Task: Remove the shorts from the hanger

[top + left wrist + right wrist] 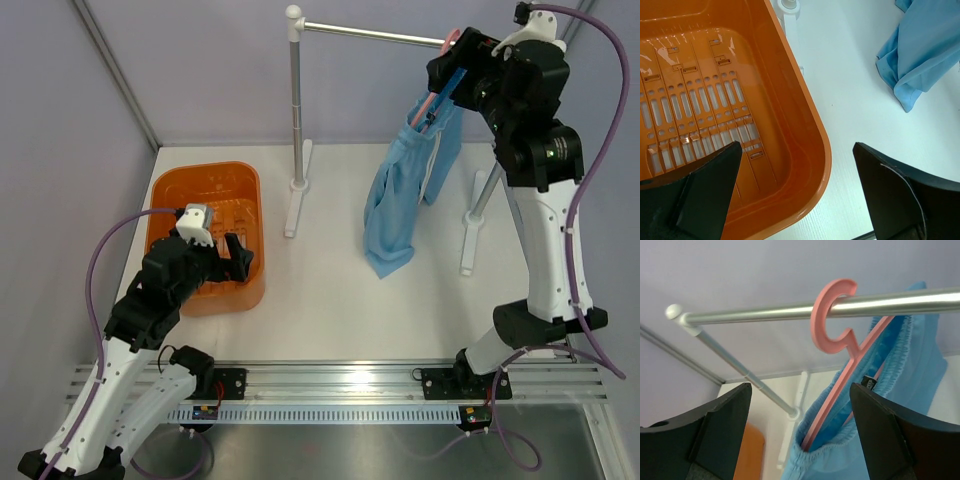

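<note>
Hanging on hanger (832, 315), shorts (400, 200) sit just ahead of right gripper (800, 430), jaws wide apart, empty; hanger hooked over rail (765, 314). Left gripper (797, 190) spread wide, empty, above basket (810, 130) rim.

Pale lilac walls (200, 70) enclose a white table (330, 300) under even light.

No text legible (shorts (920, 370) tag (868, 383) too small).

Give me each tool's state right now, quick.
Left tool: open, empty, above the basket rim.
Right tool: open, empty, near the hanger.
</note>
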Tool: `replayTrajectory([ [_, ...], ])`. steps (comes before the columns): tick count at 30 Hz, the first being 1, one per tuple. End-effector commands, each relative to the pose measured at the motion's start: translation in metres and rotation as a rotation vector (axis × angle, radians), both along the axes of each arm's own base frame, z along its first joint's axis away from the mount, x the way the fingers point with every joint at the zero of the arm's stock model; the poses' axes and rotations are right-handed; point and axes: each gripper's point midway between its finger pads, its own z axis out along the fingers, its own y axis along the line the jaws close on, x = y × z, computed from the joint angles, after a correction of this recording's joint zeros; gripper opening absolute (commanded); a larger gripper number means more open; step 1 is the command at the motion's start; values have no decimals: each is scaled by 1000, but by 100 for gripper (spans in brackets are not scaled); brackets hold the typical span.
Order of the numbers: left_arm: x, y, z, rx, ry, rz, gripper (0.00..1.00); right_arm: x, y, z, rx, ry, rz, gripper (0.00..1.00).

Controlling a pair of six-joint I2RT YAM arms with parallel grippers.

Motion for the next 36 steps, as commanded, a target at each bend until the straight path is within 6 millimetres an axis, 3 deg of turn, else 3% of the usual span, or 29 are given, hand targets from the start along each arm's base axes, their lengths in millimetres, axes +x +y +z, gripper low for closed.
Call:
replayTrajectory([
  [1,5,2,25,-14,-78,14,99,23,-23,-30,-120,106,-176,86],
  [8,5,6,24,-9,-80,28,99,60,-29,-61,-170,148,-268,77],
  [20,4,8,23,-5,-85,37,99,102,-24,-73,-182,114,-302,75],
  [28,3,8,23,-6,-83,35,99,118,-23,-86,-211,121,-317,66],
  [31,3,8,23,-6,-83,36,99,121,-25,-85,-217,113,-329,55],
  [33,3,8,23,-7,-84,36,99,121,-27,-85,-223,115,-337,41],
  [36,3,8,22,-6,-83,34,99,117,-26,-85,-249,113,-348,32],
])
